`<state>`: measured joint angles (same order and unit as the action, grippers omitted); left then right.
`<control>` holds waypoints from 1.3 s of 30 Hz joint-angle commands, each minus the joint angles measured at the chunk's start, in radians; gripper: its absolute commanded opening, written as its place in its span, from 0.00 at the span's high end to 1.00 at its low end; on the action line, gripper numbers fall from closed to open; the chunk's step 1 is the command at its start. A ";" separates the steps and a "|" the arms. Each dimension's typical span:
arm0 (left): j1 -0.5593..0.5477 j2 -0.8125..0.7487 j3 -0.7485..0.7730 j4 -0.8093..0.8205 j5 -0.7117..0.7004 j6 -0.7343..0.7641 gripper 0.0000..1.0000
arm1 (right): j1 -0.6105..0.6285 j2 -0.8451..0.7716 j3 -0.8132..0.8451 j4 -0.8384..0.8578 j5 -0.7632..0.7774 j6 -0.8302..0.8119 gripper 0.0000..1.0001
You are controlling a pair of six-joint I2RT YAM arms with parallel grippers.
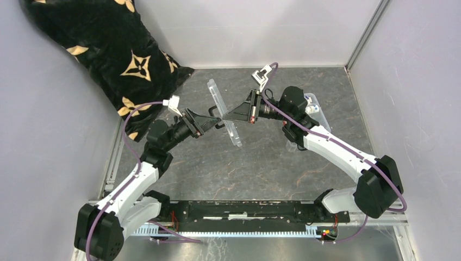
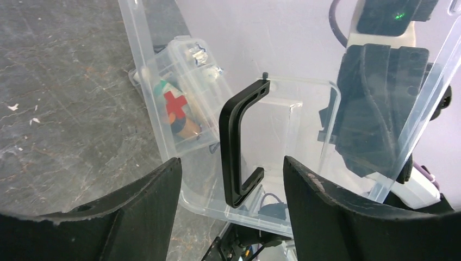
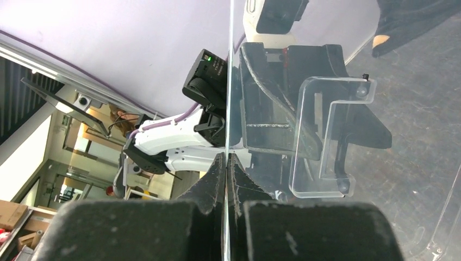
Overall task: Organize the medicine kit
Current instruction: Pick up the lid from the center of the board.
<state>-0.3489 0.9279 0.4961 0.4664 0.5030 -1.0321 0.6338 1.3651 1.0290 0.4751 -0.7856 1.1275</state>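
Note:
The flat clear lid [image 1: 224,111] of the medicine kit hangs on edge above the table's middle. My right gripper [image 1: 232,114] is shut on its rim; in the right wrist view the fingers [image 3: 225,163] pinch the thin edge of the lid [image 3: 326,179]. My left gripper [image 1: 215,120] faces the lid from the other side. Its jaws [image 2: 232,168] stand open on either side of the black handle [image 2: 234,141], with a gap on each side. The clear box with the red cross [image 2: 179,106] [image 1: 317,111] shows through the lid, and lies behind the right arm.
A black pillow with gold flowers [image 1: 108,49] fills the back left corner. Grey walls close in the left, back and right sides. The dark stone table top [image 1: 244,168] lies below the lid.

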 commanded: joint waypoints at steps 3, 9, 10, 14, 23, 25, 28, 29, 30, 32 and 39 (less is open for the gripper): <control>-0.013 0.026 0.047 0.098 0.043 -0.052 0.29 | -0.005 -0.024 -0.002 0.119 -0.016 0.045 1.00; -0.027 0.036 0.061 0.110 0.039 -0.060 0.43 | -0.005 -0.019 -0.016 0.149 -0.014 0.073 1.00; -0.027 0.036 0.060 0.111 0.038 -0.064 0.47 | -0.006 -0.020 -0.017 0.146 -0.012 0.071 1.00; -0.030 0.034 0.061 0.112 0.037 -0.069 0.60 | -0.013 -0.021 -0.016 0.107 0.002 0.039 1.00; -0.030 0.023 0.066 0.058 0.020 -0.052 0.96 | -0.052 -0.060 0.002 -0.144 0.099 -0.149 0.98; -0.029 0.020 0.078 0.016 0.007 -0.029 0.98 | -0.067 -0.078 0.018 -0.243 0.157 -0.236 0.87; -0.030 0.017 0.108 -0.082 -0.016 0.019 0.98 | -0.093 -0.102 0.061 -0.418 0.252 -0.376 0.76; -0.029 0.019 0.122 -0.134 -0.025 0.038 0.98 | -0.102 -0.109 0.079 -0.463 0.286 -0.425 0.70; -0.029 0.020 0.141 -0.183 -0.038 0.062 0.98 | -0.114 -0.114 0.099 -0.541 0.329 -0.479 0.65; -0.029 0.030 0.184 -0.289 -0.067 0.115 0.98 | -0.125 -0.127 0.158 -0.679 0.447 -0.592 0.56; -0.030 0.104 0.329 -0.570 -0.128 0.243 0.98 | -0.179 -0.136 0.241 -0.964 0.927 -0.857 0.43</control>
<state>-0.3737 0.9936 0.7303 0.0799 0.4198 -0.9119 0.4831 1.2488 1.2171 -0.2802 -0.2062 0.4824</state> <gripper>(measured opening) 0.070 0.550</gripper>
